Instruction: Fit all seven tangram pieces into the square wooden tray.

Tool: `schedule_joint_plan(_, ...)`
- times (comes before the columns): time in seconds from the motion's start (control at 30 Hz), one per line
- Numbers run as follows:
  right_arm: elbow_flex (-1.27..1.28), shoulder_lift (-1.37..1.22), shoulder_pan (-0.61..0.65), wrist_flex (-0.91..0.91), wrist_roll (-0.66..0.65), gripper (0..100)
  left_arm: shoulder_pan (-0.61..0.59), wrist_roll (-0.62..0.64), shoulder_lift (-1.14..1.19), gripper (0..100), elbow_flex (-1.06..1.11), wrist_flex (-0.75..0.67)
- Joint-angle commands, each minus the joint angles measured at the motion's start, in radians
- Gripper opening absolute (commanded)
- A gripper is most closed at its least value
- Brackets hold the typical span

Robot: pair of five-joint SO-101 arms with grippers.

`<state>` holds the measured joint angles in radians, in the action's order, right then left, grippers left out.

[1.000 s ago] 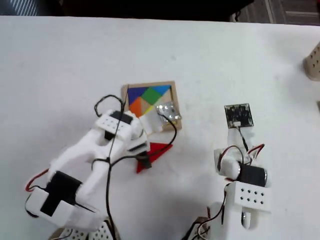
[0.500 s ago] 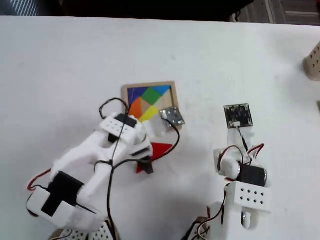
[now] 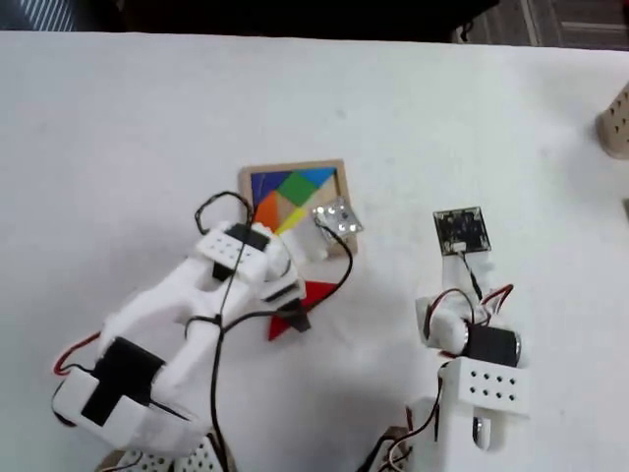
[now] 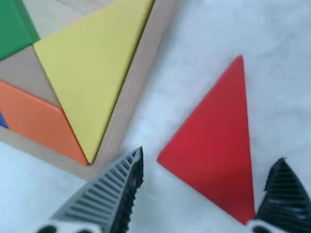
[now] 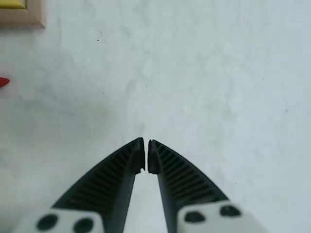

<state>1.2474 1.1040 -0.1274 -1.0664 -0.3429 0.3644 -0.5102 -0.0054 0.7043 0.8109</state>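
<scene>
One red triangle (image 4: 214, 145) within spread left end effector (image 4: 210, 155), right end effector (image 5: 146, 155) pressed together.

Looking down from the high camera, the left arm (image 3: 236, 265) sits over the near side of the wooden tray (image 3: 293, 166) and part of the red triangle (image 3: 319, 293), so there's no counting the pieces inside. The left wrist camera crops the green piece (image 4: 13, 24) at the edge. That blue sliver (image 4: 1, 121) is probably another piece.
</scene>
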Motion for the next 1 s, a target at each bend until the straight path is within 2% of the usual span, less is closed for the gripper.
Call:
schedule_joint_plan(0.0, -0.011, 0.019, 0.007, 0.022, -0.012, 2.5, 0.019, -0.011, -0.013, 38, -0.012, 0.043)
schedule_joint_plan(0.27, -0.009, 0.019, 0.007, 0.03, -0.012, 2.5, 0.019, -0.006, -0.013, 38, -0.012, 0.046)
schedule_joint_plan(0.43, 0.006, 0.019, 0.005, 0.059, -0.011, 2.5, 0.025, -0.015, -0.007, 30, -0.023, 0.052)
schedule_joint_plan(0.6, 0.006, 0.019, -0.002, 0.065, -0.003, 2.5, 0.021, -0.009, -0.007, 29, -0.025, 0.052)
schedule_joint_plan(0.97, 0.052, 0.025, -0.114, 0.119, 0.025, 2.5, -0.008, 0.084, -0.01, 29, -0.026, 0.044)
